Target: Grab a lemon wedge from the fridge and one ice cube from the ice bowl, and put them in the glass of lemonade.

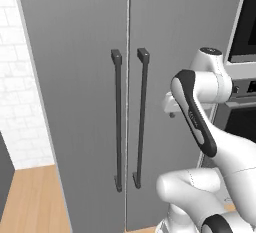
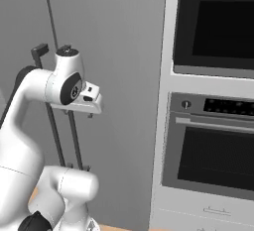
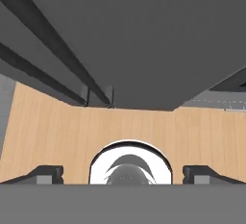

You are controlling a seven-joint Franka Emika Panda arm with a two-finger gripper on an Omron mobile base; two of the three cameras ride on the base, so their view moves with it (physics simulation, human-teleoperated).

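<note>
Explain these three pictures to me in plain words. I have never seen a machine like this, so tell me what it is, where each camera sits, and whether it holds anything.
The white jointed thing is a robot arm on a base that can drive, in a computer-drawn kitchen. Two cameras ride on that base behind the arm, one to its left and one to its right. Both look at the fridge, a tall grey cabinet whose two doors are closed, with two long dark bar handles down the middle. The right camera also shows a black oven with a microwave above it, beside the fridge. The third camera sits on the hand and looks down past the gripper at the wooden floor and the lower ends of the handles. The two dark finger tips stand wide apart with nothing between them, so the gripper is open and empty.
</note>
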